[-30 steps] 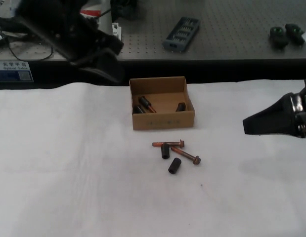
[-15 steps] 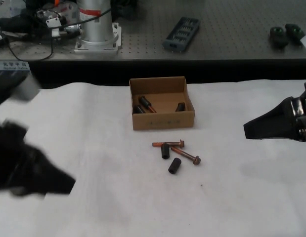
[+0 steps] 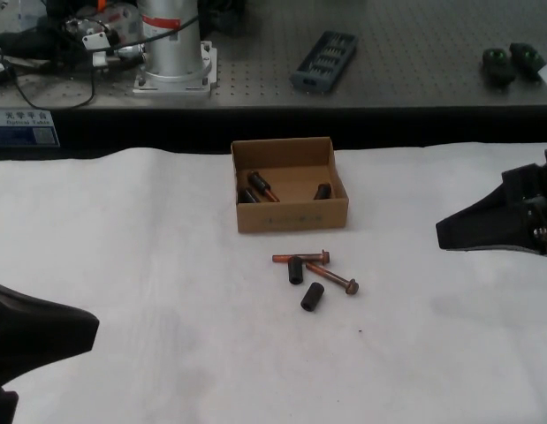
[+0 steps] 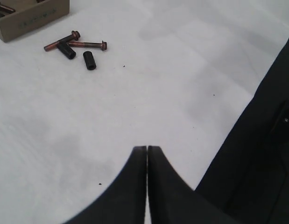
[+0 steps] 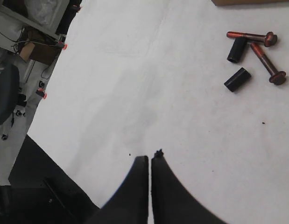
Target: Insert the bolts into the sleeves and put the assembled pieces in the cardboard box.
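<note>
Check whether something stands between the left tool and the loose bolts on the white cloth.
Nothing visible does. Bare white cloth lies between the left tool and the two bolts with their sleeves; the cardboard box sits beyond them.

The cardboard box [image 3: 291,215] is brown and open-topped, sitting upright on the white cloth; inside lie 3 dark pieces, 1 with a copper shank showing [image 3: 260,186], 1 by the wall next to it [image 3: 246,196], 1 by the opposite wall [image 3: 322,191]; in front of the box lie 2 copper-coloured bolts, 1 roughly parallel to the box front [image 3: 301,258], 1 slanted [image 3: 332,276]; 1 black sleeve [image 3: 295,270] touches the 1st bolt's shank; the other sleeve [image 3: 312,297] lies apart, just beside the slanted bolt.
</note>
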Robot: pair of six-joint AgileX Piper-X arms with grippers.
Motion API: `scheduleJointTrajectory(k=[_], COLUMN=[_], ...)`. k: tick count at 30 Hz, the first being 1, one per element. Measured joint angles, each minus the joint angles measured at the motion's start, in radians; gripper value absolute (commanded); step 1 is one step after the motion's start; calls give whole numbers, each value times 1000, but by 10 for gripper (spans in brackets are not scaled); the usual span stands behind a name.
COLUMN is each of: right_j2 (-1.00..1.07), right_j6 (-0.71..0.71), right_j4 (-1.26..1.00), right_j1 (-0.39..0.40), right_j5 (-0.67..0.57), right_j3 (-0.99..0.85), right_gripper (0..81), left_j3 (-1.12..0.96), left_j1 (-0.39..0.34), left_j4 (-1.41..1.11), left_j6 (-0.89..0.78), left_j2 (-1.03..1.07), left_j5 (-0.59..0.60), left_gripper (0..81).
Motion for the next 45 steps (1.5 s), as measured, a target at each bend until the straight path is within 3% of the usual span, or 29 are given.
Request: scheduleJointTrajectory(k=[6,18,23,24,30,36,45], right_j2=[0,90,211,258,366,531,701], right_j6=[-103,-432,-479,-481,-531,-637,-705], right_j4=[-5,-22,-30,-30,-34,-44,-45], right_j1=[0,0,3,14,92,220,239], right_j5=[6,249,357,401,467,555,614], right_j3=[0,-1,-11,-29,-125,-298,-438], right_gripper=[29,8,279,304,216,216,216], left_j3=[0,0,0,0,0,0,0], left_j1=[0,0,0,0,0,0,0], left_j4=[0,0,0,0,0,0,0], left_j6=[0,0,0,0,0,0,0], left_j2=[0,0,0,0,0,0,0], left_j5=[0,0,0,0,0,0,0], left_gripper=[7,7,7,7,7,7,7])
